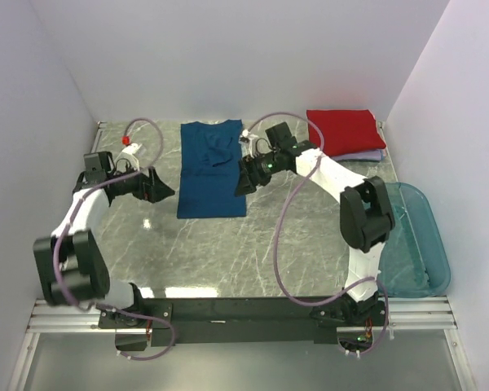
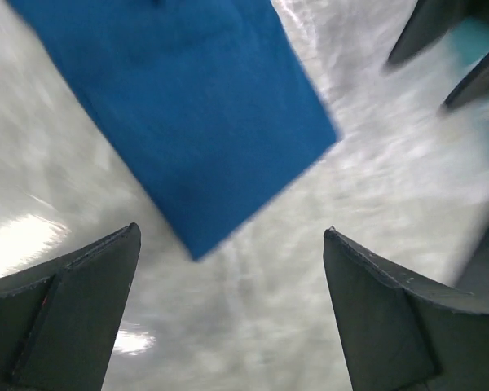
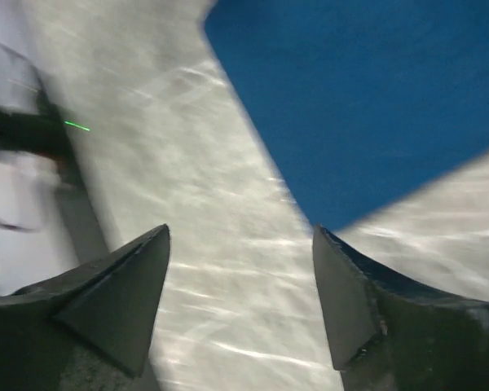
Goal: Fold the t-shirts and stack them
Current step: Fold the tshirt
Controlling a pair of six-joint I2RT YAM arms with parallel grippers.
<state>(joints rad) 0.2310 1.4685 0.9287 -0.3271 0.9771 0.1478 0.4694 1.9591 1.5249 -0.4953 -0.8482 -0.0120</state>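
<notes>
The dark blue t-shirt [image 1: 211, 168] lies flat at the table's middle back, folded into a long strip. Its near corner shows in the left wrist view [image 2: 187, 106] and its edge in the right wrist view [image 3: 367, 98]. My left gripper [image 1: 165, 189] is open and empty just left of the strip's near end. My right gripper [image 1: 243, 181] is open and empty at the strip's right edge. The red t-shirt [image 1: 344, 130] lies folded on top of the pale lavender one [image 1: 363, 155] at the back right.
A translucent teal tub [image 1: 416, 240] stands at the right edge of the grey marbled table [image 1: 228, 252]. White walls close in the left, back and right sides.
</notes>
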